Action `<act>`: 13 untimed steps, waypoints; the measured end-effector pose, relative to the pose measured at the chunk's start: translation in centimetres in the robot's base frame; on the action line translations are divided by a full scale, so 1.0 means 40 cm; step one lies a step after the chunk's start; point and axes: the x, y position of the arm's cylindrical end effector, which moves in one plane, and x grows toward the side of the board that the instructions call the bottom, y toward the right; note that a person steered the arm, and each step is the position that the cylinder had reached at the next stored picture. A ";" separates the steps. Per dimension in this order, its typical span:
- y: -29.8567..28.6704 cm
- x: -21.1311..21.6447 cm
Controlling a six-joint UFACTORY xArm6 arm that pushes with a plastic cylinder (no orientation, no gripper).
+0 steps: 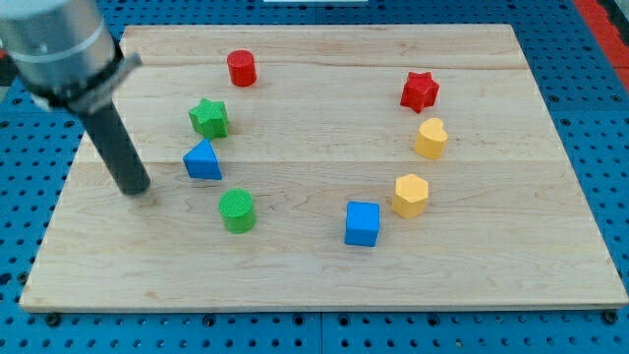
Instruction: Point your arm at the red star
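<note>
Our rod ends in a plain dark tip (138, 190); it has no fingers to open, close or grip, so it can only touch and push. My tip rests on the pale wooden board (295, 285) at about nine o'clock, just beside the blue triangular block (202, 160) and apart from it.

The small red star-shaped block (419, 90), our target, sits at about two o'clock on the board, well apart from the tip and across the whole ring of pieces. The blocks lie in a loose ring: the red cylinder (241, 68) near twelve o'clock, the green star (208, 117) at ten, the green cylinder (236, 210) at seven, the blue cube (362, 223) at six, the yellow hexagonal block (410, 195) at five, and the yellow heart-like block (430, 138) at three.

We judge the ring's bare centre gives a free path to the star. The blocks look matte and solid, the green ones finely ribbed; the board shows straight grain and plank seams.
</note>
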 end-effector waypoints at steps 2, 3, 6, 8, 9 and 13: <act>0.332 0.200; 0.420 0.196; 0.432 0.196; 0.574 0.196; 0.909 0.159; 0.982 -0.046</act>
